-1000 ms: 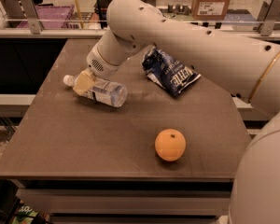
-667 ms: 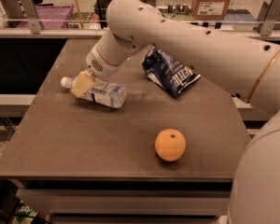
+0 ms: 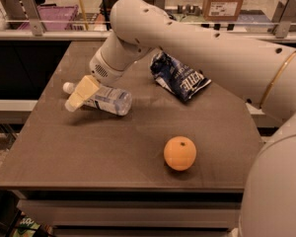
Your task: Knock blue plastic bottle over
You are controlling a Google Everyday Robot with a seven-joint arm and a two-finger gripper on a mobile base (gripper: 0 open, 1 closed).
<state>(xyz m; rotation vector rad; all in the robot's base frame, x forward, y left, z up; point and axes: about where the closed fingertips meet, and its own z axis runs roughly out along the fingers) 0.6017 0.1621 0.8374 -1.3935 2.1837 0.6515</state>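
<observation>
Brown table (image 3: 89,147) — blue plastic bottle (image 3: 112,100) lying flat, gripper (image 3: 80,94) over it, grasp unclear, cardboard box (image 3: 226,1) behind

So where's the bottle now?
In the camera view, the bottle lies on its side at the table's left, the tool at its neck, snack bag to its right.

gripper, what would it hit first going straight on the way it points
Probably the table left of the bottle: the gripper slants down-left across the lying bottle's cap end. Depth is unclear, so it may touch the bottle's neck first.
</observation>
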